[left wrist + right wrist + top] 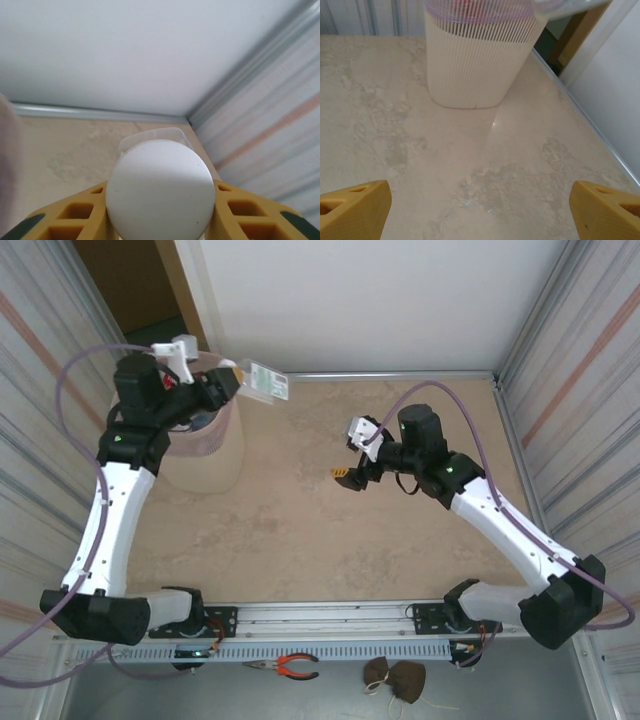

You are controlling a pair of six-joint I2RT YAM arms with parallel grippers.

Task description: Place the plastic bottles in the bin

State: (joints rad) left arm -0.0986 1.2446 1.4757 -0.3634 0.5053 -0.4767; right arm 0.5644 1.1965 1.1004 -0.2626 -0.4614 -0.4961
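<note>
Surface: beige marbled tabletop (330,530) | Standing on it: pale pink ribbed plastic wastebasket (205,455), upright, far-left corner

No text, brand or number can be read in any view. The plastic bottle (262,380) held up at the far left carries a pale label (270,386) with a greenish patch. Its print is too small and blurred to make out from above. From the left wrist, the bottle's white round end (160,192) is unmarked.
</note>
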